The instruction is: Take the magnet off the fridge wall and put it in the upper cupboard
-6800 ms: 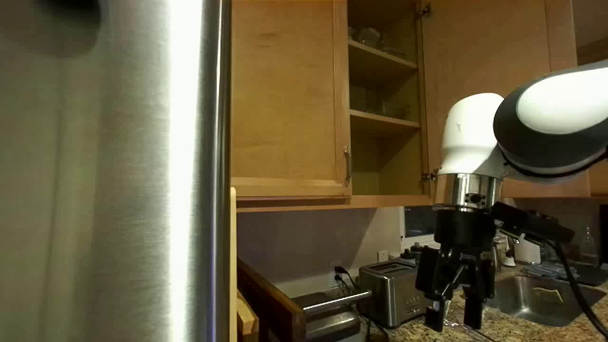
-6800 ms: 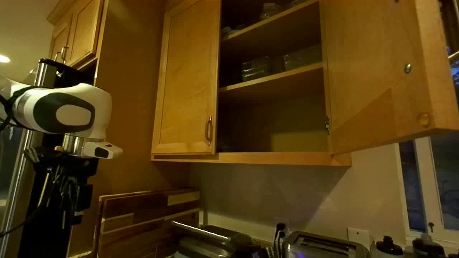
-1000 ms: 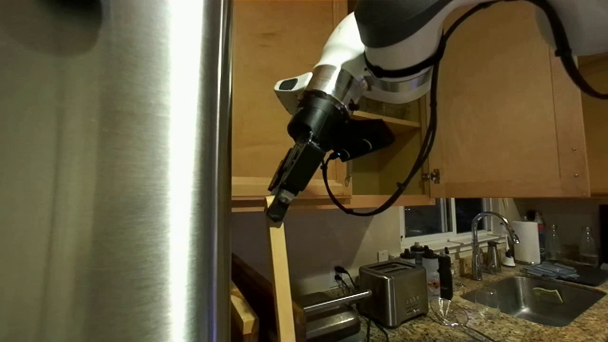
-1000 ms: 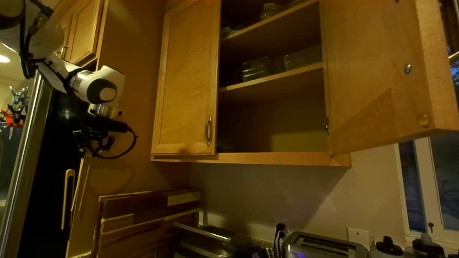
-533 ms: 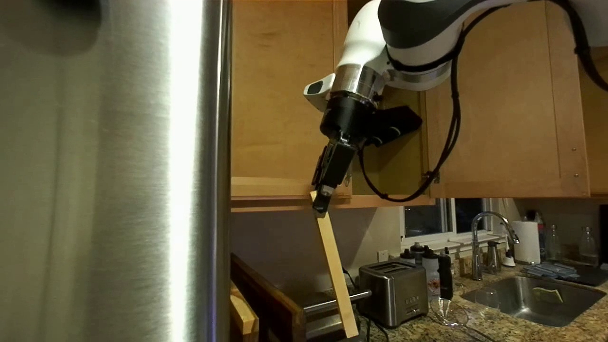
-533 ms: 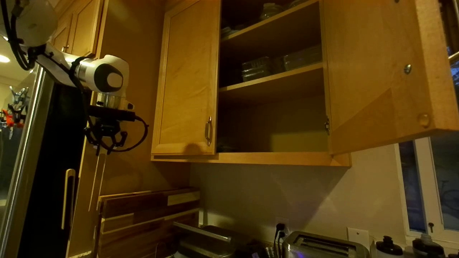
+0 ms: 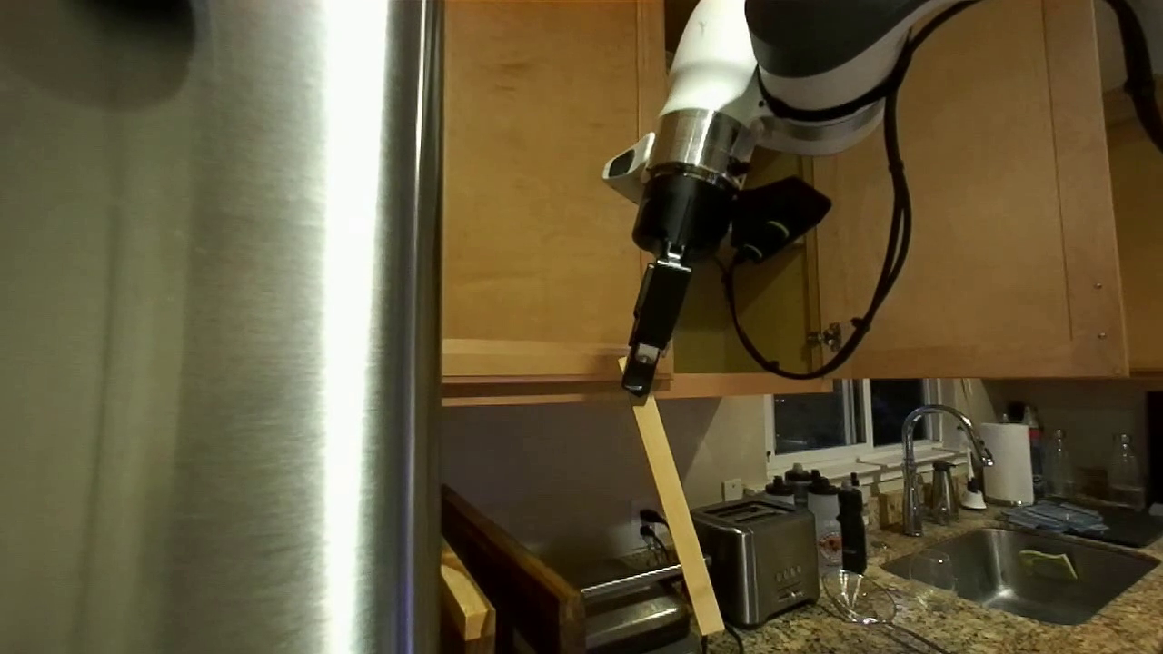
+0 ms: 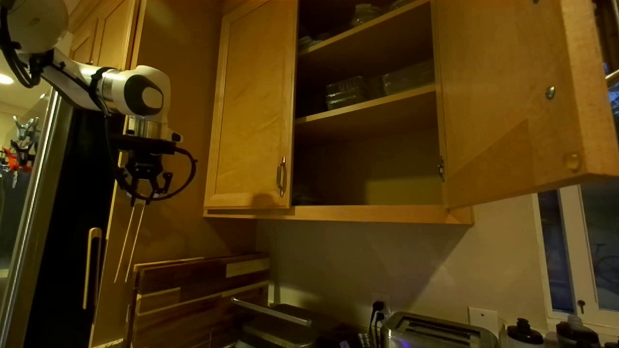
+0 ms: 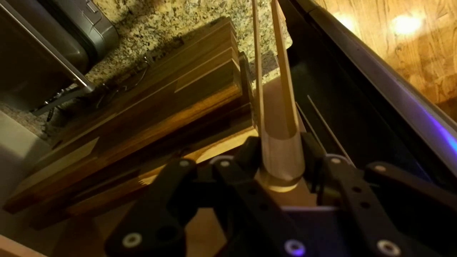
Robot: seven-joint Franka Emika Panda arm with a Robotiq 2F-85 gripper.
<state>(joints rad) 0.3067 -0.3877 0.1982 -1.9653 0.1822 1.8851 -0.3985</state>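
The magnet (image 7: 677,509) is a pale tan wooden piece. The wrist view shows two long narrow legs joined at a rounded end of the magnet (image 9: 283,153). My gripper (image 7: 641,377) is shut on that upper end, and the legs slant downward. In an exterior view the grey fridge wall (image 7: 254,318) stands to the left, apart from gripper and magnet. The upper cupboard (image 8: 367,213) has one door wide open, showing its shelves. My gripper (image 8: 140,195) hangs left of this opening, around the height of the cupboard's lower part.
Wooden cutting boards (image 8: 193,299) lean below the arm. A metal appliance with a bar handle (image 7: 636,581) and a toaster (image 7: 754,554) stand on the counter. Glass containers (image 8: 344,92) sit on the middle shelf. The open door (image 8: 508,96) juts out. A tan two-legged shape (image 8: 87,270) shows on the dark fridge side.
Earlier the magnet stood at the fridge's edge and my gripper was away over the counter. Now it is held off the fridge; over the last second both moved away from the fridge and slightly up.
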